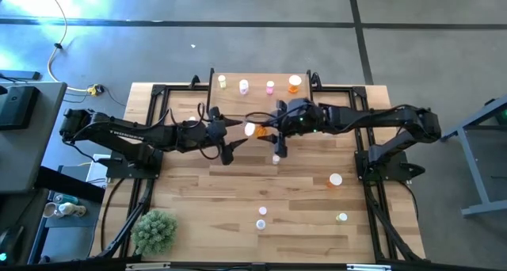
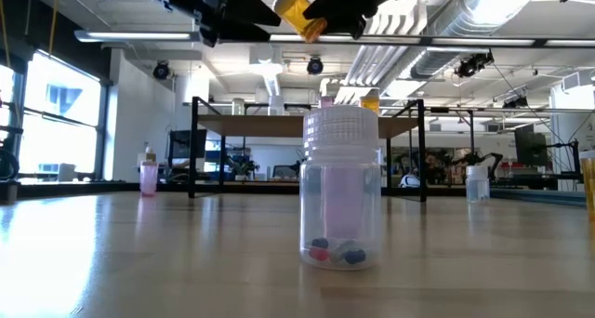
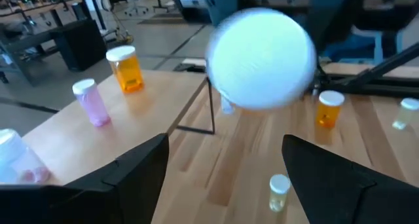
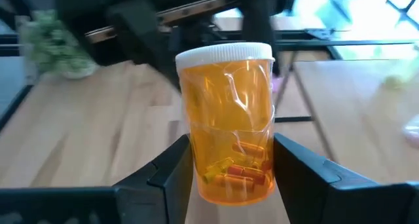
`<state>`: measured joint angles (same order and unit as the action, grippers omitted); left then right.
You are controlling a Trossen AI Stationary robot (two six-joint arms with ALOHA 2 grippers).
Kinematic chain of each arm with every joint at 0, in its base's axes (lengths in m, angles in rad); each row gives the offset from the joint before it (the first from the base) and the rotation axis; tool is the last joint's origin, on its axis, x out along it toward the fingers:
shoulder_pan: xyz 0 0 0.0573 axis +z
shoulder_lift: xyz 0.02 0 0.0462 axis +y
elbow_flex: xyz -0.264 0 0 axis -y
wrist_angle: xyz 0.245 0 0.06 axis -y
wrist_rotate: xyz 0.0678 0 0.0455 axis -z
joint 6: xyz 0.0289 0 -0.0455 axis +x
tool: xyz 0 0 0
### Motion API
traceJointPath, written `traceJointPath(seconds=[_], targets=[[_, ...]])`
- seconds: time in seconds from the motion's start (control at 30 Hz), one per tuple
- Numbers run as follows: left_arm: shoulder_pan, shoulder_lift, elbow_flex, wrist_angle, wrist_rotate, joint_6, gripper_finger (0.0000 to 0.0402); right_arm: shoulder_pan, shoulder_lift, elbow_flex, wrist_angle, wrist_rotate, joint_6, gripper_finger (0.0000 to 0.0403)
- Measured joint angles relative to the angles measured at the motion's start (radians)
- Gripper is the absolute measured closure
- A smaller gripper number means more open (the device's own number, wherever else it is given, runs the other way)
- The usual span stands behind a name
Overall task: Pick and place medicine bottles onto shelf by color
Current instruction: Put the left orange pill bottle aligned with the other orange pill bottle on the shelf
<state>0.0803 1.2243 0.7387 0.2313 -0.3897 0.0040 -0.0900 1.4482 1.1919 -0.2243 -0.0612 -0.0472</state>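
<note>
- A butcher-block table (image 1: pixel 238 184) stands on grey floor; an open-ceilinged workshop lies beyond.
- Right gripper (image 4: pixel 232 165) clamps an orange pill bottle (image 4: pixel 230 122) above the table, just before the shelf (image 1: pixel 253 97).
- Left gripper (image 3: pixel 226 171), jaws wide, faces its white cap (image 3: pixel 262 57).
- Only the low view shows a lavender bottle (image 2: pixel 340 192) up close.

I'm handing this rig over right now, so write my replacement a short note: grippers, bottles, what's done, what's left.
Right gripper: shut on an orange white-capped medicine bottle, held in the air above the table middle.
Left gripper: open, empty, facing that bottle's cap.
Done: four bottles on the small light-wood shelf with black legs: yellow-green, lavender, pink, orange.
Left: shelve the held bottle, apparently beside the orange one; then the loose bottles on the wooden table, including an orange one standing upright.
</note>
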Motion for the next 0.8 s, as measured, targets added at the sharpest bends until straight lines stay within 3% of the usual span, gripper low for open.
traceJointPath(seconds=[0.8], targets=[[-0.004,0.000,0.000,0.065,0.018,0.000,0.0112,0.047,0.028,0.000,0.005,0.006,0.074,0.0231]])
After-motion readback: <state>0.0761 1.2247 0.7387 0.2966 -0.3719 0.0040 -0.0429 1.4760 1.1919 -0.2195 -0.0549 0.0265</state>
